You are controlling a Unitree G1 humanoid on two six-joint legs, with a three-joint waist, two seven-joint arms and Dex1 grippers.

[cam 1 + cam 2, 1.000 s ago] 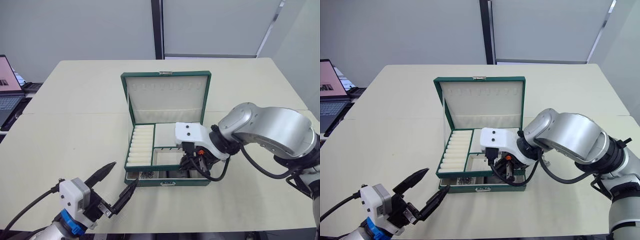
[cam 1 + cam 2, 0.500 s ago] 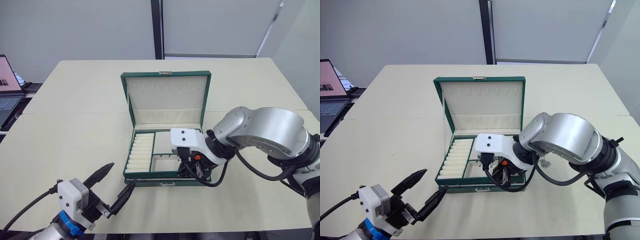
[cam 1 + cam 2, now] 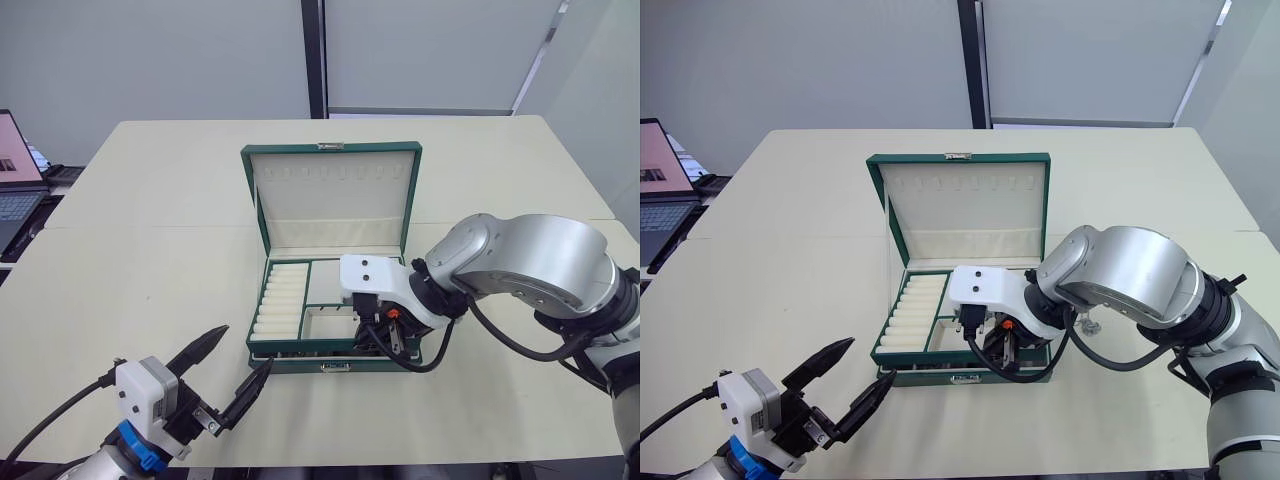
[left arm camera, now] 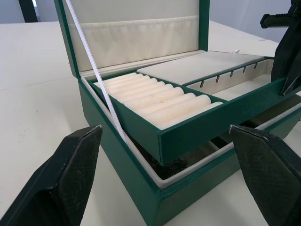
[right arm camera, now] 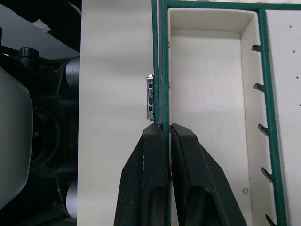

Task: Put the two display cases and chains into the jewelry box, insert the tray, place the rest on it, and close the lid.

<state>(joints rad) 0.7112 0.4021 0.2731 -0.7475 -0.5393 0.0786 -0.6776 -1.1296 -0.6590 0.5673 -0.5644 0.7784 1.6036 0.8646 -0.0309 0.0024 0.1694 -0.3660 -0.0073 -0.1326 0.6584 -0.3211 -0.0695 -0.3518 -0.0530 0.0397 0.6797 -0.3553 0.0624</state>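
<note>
The dark green jewelry box (image 3: pixel 335 365) stands open mid-table with its cream-lined lid (image 3: pixel 333 195) upright. The green-edged tray (image 3: pixel 283 300) with ribbed rolls sits tilted in the box mouth, its front edge raised above the box rim (image 4: pixel 188 181). My right gripper (image 5: pixel 163 128) is shut on the tray's front rim (image 5: pixel 159 70). A dark tangle of chain (image 4: pixel 178 164) shows in the gap beneath the tray. The display cases are hidden under the tray. My left gripper (image 3: pixel 247 346) hangs open off the box's front left corner, holding nothing.
An open laptop (image 3: pixel 15 170) sits off the table's left side. A small silvery item (image 3: pixel 1087 322) lies on the table just right of the box, partly behind my right arm. The table's front edge runs close below my left gripper.
My right gripper has lowered the tray's front edge slightly towards the box, but a clear gap remains over the front compartments. The left gripper has barely moved.
</note>
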